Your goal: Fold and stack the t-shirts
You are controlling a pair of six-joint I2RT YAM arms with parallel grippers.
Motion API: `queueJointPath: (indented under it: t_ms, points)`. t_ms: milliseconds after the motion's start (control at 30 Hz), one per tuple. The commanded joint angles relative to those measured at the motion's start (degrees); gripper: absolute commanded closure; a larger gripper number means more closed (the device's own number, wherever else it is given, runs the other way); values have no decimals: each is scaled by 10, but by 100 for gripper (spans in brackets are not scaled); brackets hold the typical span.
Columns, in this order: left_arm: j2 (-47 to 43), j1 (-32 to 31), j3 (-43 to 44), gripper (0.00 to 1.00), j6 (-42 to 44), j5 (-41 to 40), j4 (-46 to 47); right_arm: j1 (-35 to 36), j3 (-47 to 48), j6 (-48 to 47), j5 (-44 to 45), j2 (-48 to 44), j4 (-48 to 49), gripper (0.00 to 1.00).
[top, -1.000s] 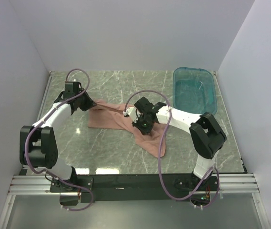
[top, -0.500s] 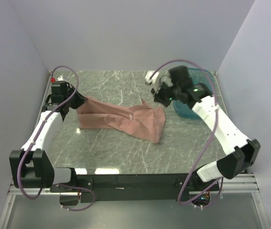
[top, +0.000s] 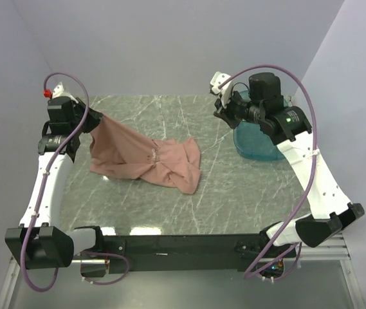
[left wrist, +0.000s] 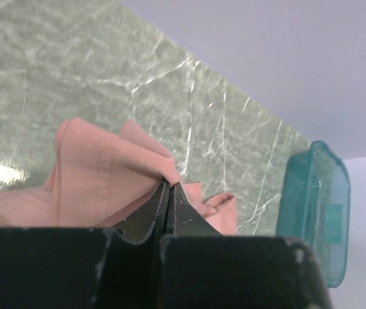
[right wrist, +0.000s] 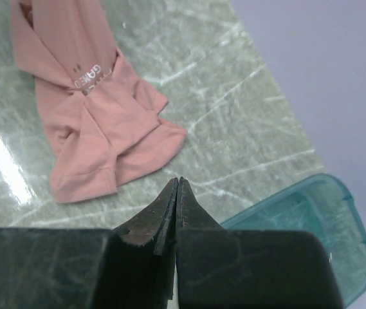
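We take the teal tub [top: 255, 143] as our marker; it sits at the far right of the marble table [top: 234, 187].

The left gripper [top: 96, 120] is well apart from the tub, raised over the far left side of the table. In the left wrist view we see its jaws pressed together on a pinched fold of the pink t-shirt [top: 149, 158], with the fabric bunching out on either side of the tips. From that held point the cloth drapes down toward the tub side. The rest of the shirt lies crumpled on the table, between the left gripper and the tub and clear of the tub's wall. We see one shirt.

The right gripper [top: 221, 108] hangs in the air just beside the tub's far left corner. In the right wrist view its jaws meet tip to tip with nothing between them, and we see them touching neither cloth nor tub. The tub's rim shows just below and to the right of the tips.

From that same view we make out the shirt's white chest print [right wrist: 87, 76] facing up among the folds, on the part of the shirt farther from the tub. A hemmed end of the shirt lies nearest the tub.
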Motion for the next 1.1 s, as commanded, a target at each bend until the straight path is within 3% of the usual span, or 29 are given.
queueJointPath:
  t_ms: [0, 67, 133, 233, 367, 500, 700, 1067]
  points:
    - [-6, 5, 37, 100, 15, -3, 8, -6, 27, 28, -52, -7, -1, 100]
    - [-7, 5, 22, 100, 13, 8, 15, 1, -16, 33, -112, 7, -16, 100]
    - [-13, 5, 9, 100, 11, 13, 22, 42, -77, 23, -148, 28, -30, 93]
    - [-16, 5, -19, 100, 9, 18, 29, 122, -160, 25, -92, 46, 17, 60]
    - [-17, 6, -30, 100, 13, 18, 28, 177, -160, 51, 7, 117, 63, 44]
    - [-22, 7, -41, 100, 19, 12, 25, 180, -54, 88, 73, 234, 75, 41]
    - [-28, 8, -60, 100, 23, 10, 29, 180, 78, 128, 102, 388, 47, 41]
    - [-21, 11, -86, 100, 23, 11, 50, 182, 74, 128, 51, 446, 27, 45]
